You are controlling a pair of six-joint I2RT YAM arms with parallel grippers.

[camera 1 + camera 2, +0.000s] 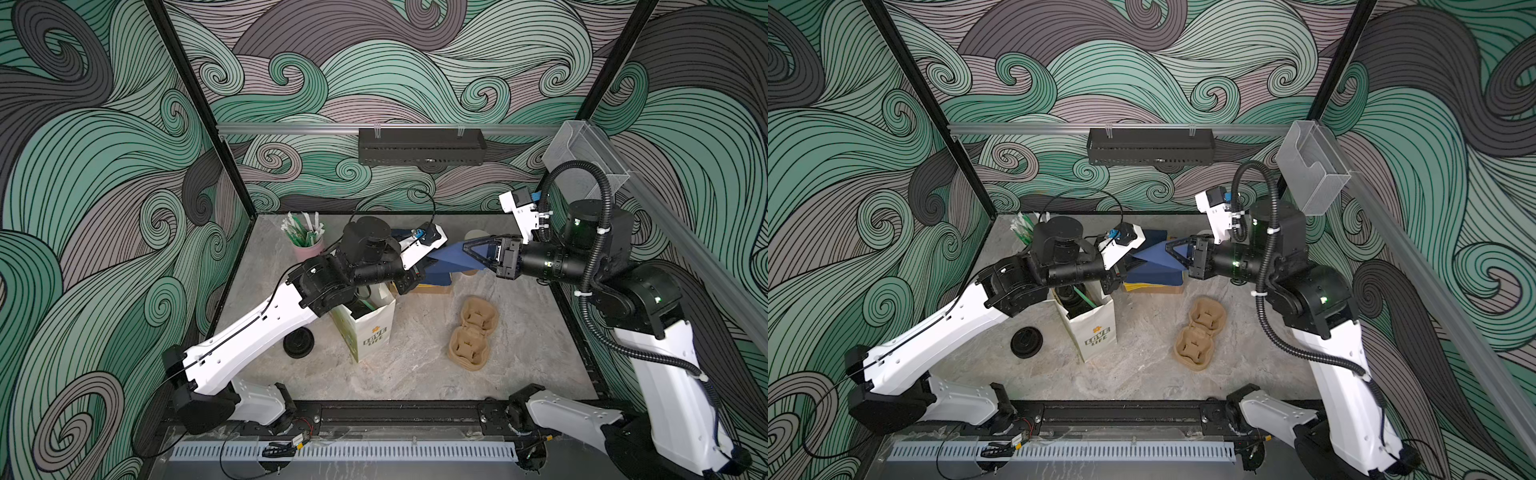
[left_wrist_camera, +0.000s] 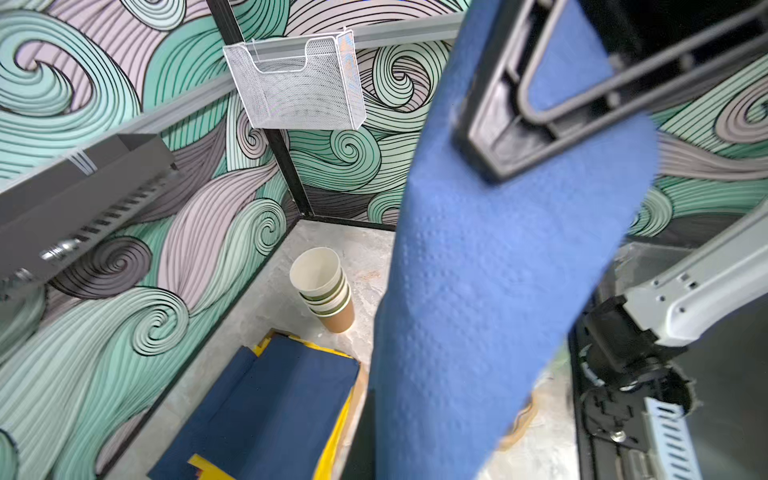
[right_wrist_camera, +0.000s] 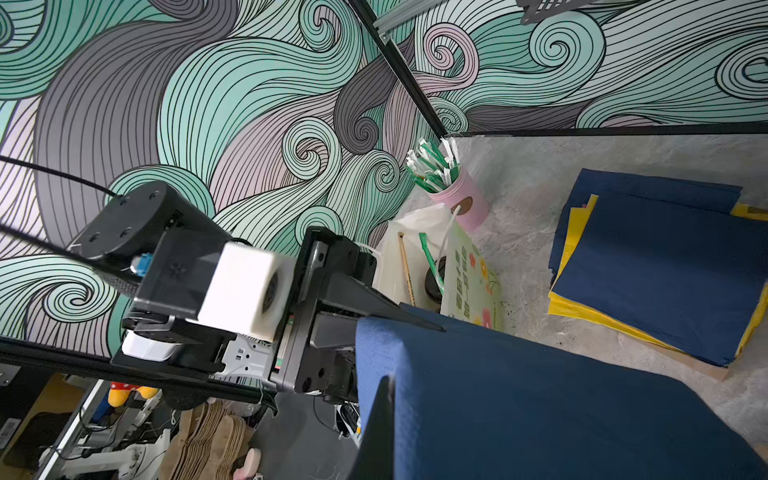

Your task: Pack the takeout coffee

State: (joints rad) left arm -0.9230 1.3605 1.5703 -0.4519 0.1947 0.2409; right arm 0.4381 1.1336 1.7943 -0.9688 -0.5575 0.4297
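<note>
A white paper bag [image 1: 370, 332] stands open at mid-left under my left arm. The black lid of a takeout coffee [image 3: 434, 284] shows inside it beside a green straw; the cup's sides are hidden. Both grippers meet above the stack of blue and yellow napkins [image 1: 436, 277]. My left gripper [image 1: 430, 262] is shut on one end of a blue napkin [image 1: 451, 259]. My right gripper [image 1: 467, 245] pinches the other end. The blue napkin [image 2: 478, 311] hangs across the left wrist view, and the right gripper [image 2: 486, 166] clamps it there.
A loose black lid lies left of the bag. A brown pulp cup carrier [image 1: 471, 332] lies at mid-right. A pink cup of wrapped straws [image 1: 307, 245] stands at the back left. Stacked lidless cups [image 2: 326, 291] stand right of the napkin stack [image 2: 266, 407].
</note>
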